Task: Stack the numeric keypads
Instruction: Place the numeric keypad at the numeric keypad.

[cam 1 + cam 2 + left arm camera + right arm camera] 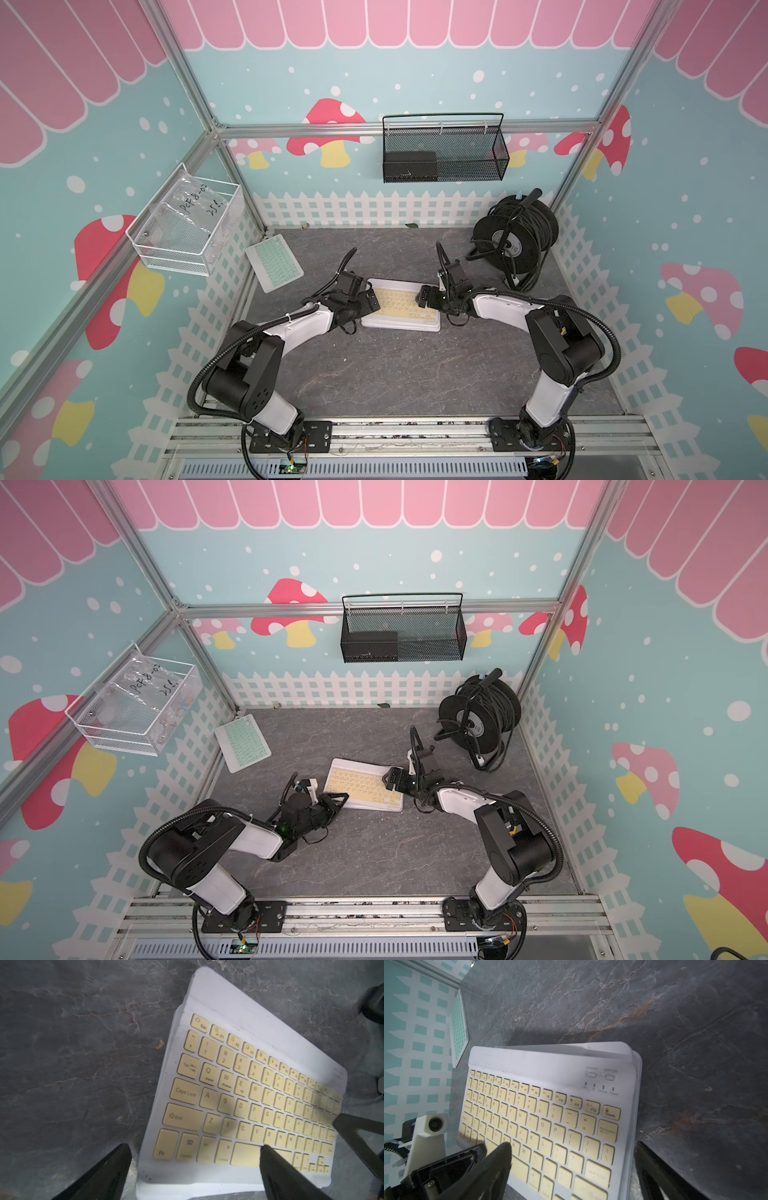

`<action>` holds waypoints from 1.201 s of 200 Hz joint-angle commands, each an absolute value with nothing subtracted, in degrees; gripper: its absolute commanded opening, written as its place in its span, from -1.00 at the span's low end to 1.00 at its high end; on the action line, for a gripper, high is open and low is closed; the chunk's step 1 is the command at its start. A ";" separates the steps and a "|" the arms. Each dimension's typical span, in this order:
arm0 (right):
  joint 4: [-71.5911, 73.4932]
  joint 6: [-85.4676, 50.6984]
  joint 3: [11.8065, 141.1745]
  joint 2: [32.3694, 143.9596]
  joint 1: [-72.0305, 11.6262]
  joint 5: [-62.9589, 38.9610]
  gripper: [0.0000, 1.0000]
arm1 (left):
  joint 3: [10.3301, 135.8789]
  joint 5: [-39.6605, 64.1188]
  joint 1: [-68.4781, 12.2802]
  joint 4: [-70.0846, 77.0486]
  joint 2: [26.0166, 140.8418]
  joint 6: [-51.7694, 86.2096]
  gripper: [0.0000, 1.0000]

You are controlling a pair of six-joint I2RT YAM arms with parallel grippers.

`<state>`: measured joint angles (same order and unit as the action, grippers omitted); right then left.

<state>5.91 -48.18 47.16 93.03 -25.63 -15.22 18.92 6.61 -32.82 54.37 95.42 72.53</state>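
Straight ahead at twelve o'clock, my left gripper [195,1147] spreads open over the Fn corner of the stack of keyboards [401,309], gripping nothing; my right gripper [572,1144] gapes, empty too, over the Backspace end, near "Connect" and "OFF/ON". Yellow keys top the stack. It rests mid-floor on grey veined stone [395,374]. Farther, at ten o'clock, lies the mint keyboard [274,262]; at one, a black cable reel [515,232]. Teal mushroom walls [374,83] close the room.

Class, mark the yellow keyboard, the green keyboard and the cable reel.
yellow keyboard [397,305]: a top view, its middle keys.
green keyboard [274,262]: a top view, its key field.
cable reel [488,232]: a top view, its side disc.
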 commanded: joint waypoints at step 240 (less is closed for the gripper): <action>1.59 -45.80 56.42 99.93 -27.24 -10.72 0.88 | 24.60 5.69 -35.20 37.49 90.59 76.18 0.09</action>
<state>2.81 -46.68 54.92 98.80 -26.74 -12.14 22.72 5.26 -34.57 44.29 92.31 76.27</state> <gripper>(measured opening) 0.941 0.530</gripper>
